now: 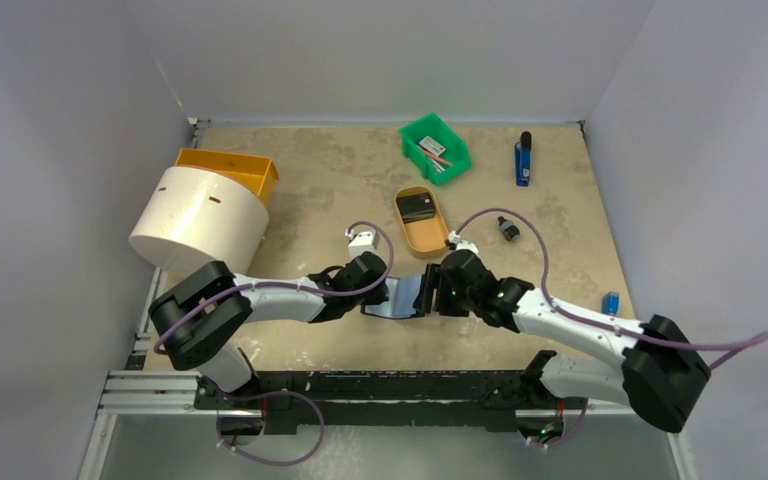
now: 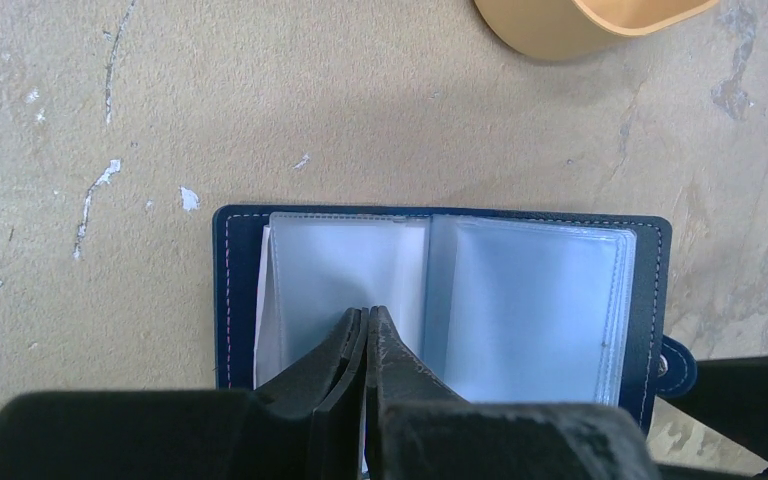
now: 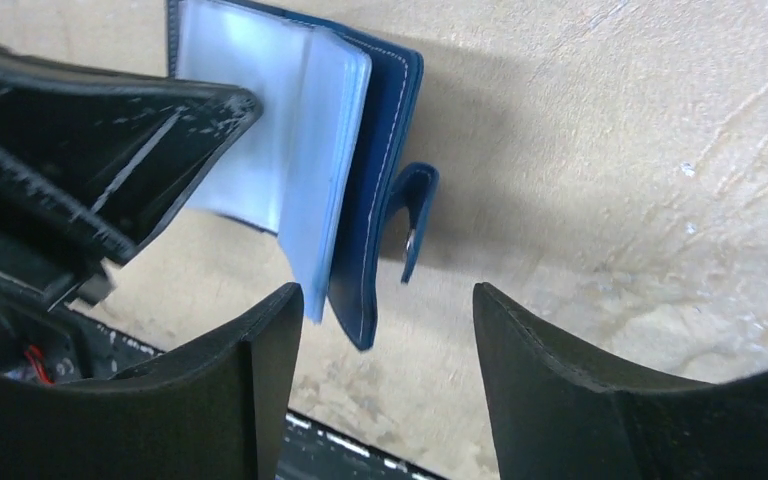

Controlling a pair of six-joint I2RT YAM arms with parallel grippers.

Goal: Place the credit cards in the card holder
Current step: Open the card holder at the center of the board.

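The card holder (image 2: 450,300) lay open on the table, on the arm-base side of the tan oval tray (image 1: 430,243), near it but not touching. Clear sleeves were exposed on both halves. All looked empty, with no card seen in any pocket. In the right wrist view the half bearing the snap tab (image 3: 415,215) stood tilted up off the table and cast a shadow.

State of left gripper (image 2: 367,325): fingers pressed together, tips on the sleeve of the half away from the snap tab. Could not tell whether a sleeve leaf was nipped between them.

State of right gripper (image 3: 385,295): fingers apart, holding nothing. The raised cover edge sat just ahead of the gap, near one finger, with no contact evident.

Cards: none in either gripper. A black block (image 1: 417,207) sat inside the tray. On the far side of the tray, a green bin (image 1: 460,160) held small flat items, too small to identify as cards.

Judgement: opening step done. Loading not begun, so every card remained to be fetched and slid into a sleeve. Probably the left arm was there to pin the holder open while the right went for a card
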